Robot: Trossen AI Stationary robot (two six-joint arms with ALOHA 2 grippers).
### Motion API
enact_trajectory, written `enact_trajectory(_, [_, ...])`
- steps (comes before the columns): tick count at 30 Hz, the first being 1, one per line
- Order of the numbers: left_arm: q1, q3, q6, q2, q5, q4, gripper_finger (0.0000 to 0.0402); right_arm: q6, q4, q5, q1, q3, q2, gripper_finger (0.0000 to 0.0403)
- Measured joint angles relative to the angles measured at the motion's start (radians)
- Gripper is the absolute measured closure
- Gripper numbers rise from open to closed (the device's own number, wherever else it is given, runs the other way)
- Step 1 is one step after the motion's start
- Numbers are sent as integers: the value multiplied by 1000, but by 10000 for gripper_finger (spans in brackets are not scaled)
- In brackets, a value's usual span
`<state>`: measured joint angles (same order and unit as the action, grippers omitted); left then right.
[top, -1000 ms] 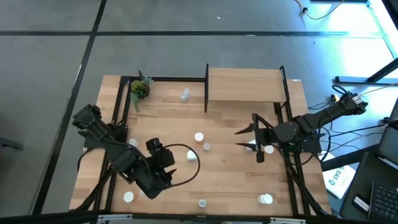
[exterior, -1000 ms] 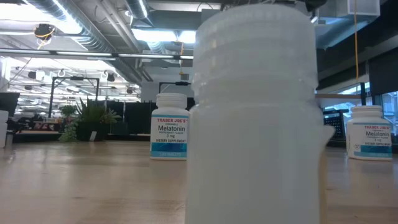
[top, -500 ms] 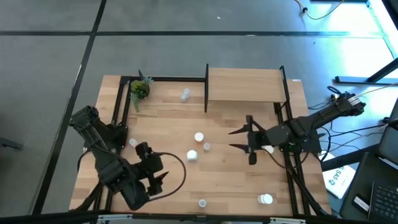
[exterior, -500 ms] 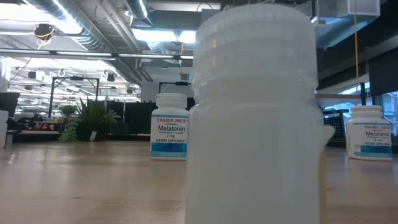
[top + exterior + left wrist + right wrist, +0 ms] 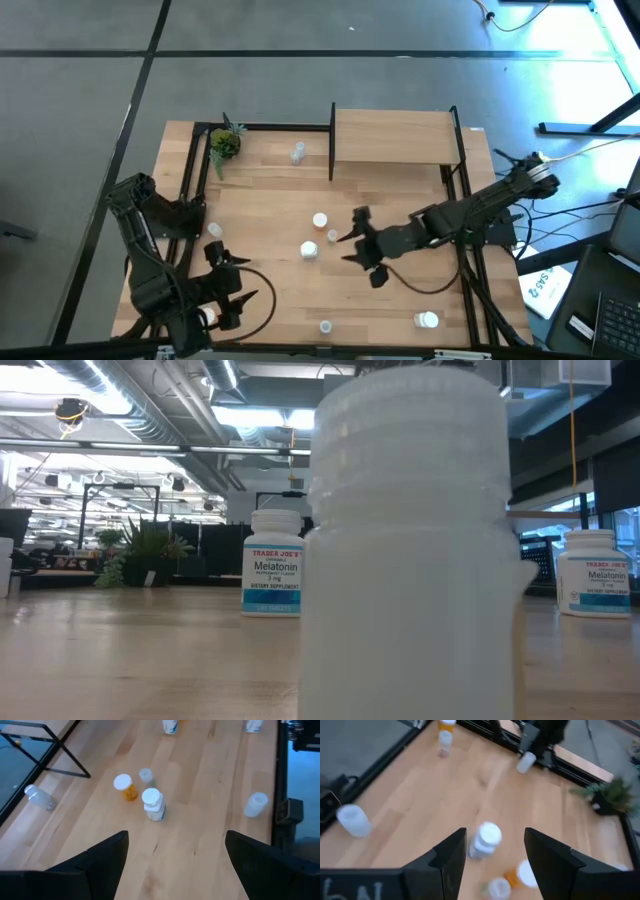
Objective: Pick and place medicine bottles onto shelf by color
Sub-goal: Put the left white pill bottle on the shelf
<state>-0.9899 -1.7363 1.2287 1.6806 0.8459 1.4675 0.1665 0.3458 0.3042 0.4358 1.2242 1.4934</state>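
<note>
Small medicine bottles stand scattered on the wooden tabletop. A white bottle (image 5: 309, 250), an orange one with a white cap (image 5: 319, 220) and a clear one (image 5: 332, 237) cluster mid-table. My right gripper (image 5: 346, 240) is open just right of this cluster; in its wrist view the white bottle (image 5: 485, 839) stands ahead of its open fingers (image 5: 451, 860), untouched. My left gripper (image 5: 240, 284) is open and empty near the table's near-left corner; its wrist view shows the same cluster (image 5: 152, 803) farther off. The raised light-wood shelf (image 5: 395, 137) at the far side is bare.
More bottles: a clear one (image 5: 297, 153) by the shelf, white ones at the near edge (image 5: 325, 326), (image 5: 427, 320) and at the left (image 5: 213, 230), (image 5: 207, 316). A green plant (image 5: 224, 143) stands far left. A white bottle (image 5: 410, 540) fills the low view.
My right gripper has gone toward the table's left and a little nearer, up to the mid-table cluster of bottles, staying open. My left gripper has drawn back toward the near-left corner, open and empty. No bottle has moved.
</note>
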Motion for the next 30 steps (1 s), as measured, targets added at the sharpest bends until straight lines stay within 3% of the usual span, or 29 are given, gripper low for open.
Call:
enact_trajectory(10, [-50, 0, -8, 0, -1, 19, 75, -59, 42, -2, 0, 150, 134, 201])
enact_trajectory(23, [-73, 0, -2, 0, -2, 15, 75, -25, 48, -25, -13, 162, 151, 202])
enact_trajectory(30, [-73, 0, -1, 0, -7, 15, 75, -38, 48, -39, -12, 162, 151, 248])
